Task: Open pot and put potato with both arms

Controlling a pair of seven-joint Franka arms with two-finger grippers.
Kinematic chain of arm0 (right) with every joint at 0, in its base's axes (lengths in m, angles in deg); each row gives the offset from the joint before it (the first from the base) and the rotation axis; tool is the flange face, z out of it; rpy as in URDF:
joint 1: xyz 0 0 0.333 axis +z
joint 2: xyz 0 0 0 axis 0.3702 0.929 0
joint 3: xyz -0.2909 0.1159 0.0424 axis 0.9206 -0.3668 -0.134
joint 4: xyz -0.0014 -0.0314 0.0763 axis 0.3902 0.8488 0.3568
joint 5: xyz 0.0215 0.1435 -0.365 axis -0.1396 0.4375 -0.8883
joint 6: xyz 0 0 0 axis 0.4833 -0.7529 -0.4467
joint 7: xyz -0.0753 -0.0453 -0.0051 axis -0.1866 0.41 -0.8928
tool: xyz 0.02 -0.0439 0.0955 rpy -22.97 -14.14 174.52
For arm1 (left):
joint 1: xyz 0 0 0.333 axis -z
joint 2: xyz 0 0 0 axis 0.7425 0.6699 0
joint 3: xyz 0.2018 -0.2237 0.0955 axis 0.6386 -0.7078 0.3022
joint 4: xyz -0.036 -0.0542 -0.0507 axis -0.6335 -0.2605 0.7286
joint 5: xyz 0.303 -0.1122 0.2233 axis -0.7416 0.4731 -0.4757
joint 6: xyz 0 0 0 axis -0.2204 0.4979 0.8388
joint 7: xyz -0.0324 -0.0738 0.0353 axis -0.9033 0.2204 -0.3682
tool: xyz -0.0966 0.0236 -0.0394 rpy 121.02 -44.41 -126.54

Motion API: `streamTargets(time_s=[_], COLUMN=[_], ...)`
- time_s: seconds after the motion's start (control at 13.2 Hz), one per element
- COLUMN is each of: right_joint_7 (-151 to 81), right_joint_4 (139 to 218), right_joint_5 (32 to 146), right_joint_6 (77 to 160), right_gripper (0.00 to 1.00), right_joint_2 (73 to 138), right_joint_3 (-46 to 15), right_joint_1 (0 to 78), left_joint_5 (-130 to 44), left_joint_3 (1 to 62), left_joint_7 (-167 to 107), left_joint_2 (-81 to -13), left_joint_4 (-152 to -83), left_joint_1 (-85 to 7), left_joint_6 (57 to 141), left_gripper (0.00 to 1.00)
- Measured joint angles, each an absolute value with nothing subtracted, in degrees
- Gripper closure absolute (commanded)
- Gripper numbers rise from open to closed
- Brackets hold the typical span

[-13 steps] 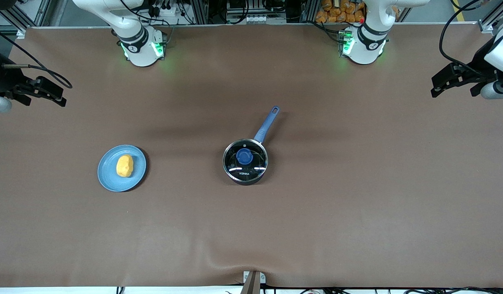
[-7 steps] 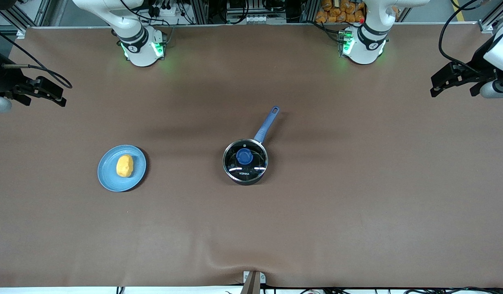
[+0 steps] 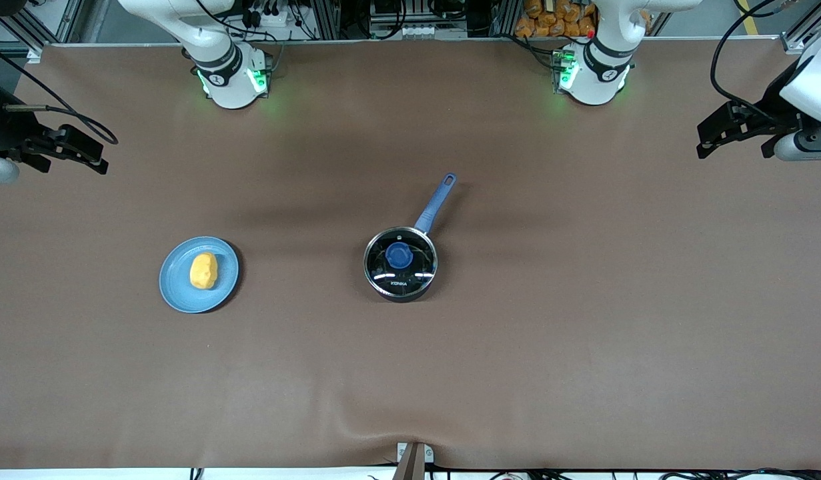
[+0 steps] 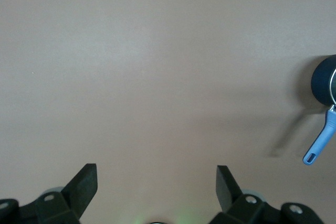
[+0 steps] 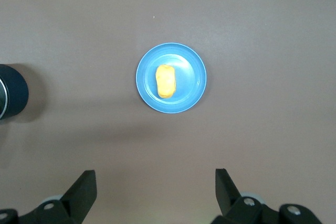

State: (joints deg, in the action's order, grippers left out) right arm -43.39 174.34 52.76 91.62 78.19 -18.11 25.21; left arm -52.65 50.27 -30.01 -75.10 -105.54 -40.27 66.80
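The pot [image 3: 400, 265] is a small black saucepan near the table's middle. Its glass lid with a blue knob [image 3: 399, 255] is on, and its blue handle [image 3: 435, 203] points toward the arms' bases. The potato [image 3: 203, 271] lies on a blue plate [image 3: 177, 287] toward the right arm's end. My right gripper [image 3: 93, 157] is open and empty, up over that end of the table; its wrist view shows the gripper [image 5: 156, 184], the potato [image 5: 165, 81] and the plate [image 5: 191, 85]. My left gripper [image 3: 707, 139] is open and empty over the left arm's end [image 4: 156, 182]; the pot [image 4: 323, 82] shows at that view's edge.
The brown table mat [image 3: 583, 333] has a small wrinkle at its edge nearest the front camera. The two arm bases [image 3: 233, 80] [image 3: 593, 73] stand along the farthest edge. The pot's dark side [image 5: 10, 98] shows at the edge of the right wrist view.
My left gripper has drifted slightly toward the middle of the table. The right arm, pot and potato have not moved.
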Motion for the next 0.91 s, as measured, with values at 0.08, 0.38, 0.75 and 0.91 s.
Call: streamTargets(time_s=[0.08, 0.38, 0.75, 0.91], right_joint_7=[-43.39, -43.41, -43.41, -43.41], right_joint_4=[174.34, 174.34, 174.33, 174.34], right_joint_5=[52.76, 52.76, 52.76, 52.76], right_joint_6=[91.62, 91.62, 91.60, 91.60], right_gripper=[0.00, 0.00, 0.00, 0.00], right_joint_2=[78.19, 78.19, 78.19, 78.19], right_joint_3=[-18.10, -18.10, -18.10, -18.10], right_joint_1=[25.20, 25.20, 25.19, 25.19], left_joint_5=[-52.65, -52.65, -52.65, -52.65], left_joint_3=[50.27, 50.21, 49.86, 49.64], left_joint_7=[-30.01, -30.01, -30.01, -30.01], left_joint_2=[-75.10, -75.10, -75.10, -75.10], left_joint_4=[-105.54, -105.45, -105.44, -105.44], left_joint_1=[-40.30, -40.30, -40.28, -40.27], left_joint_6=[66.80, 66.80, 66.80, 66.80], left_gripper=[0.00, 0.00, 0.00, 0.00])
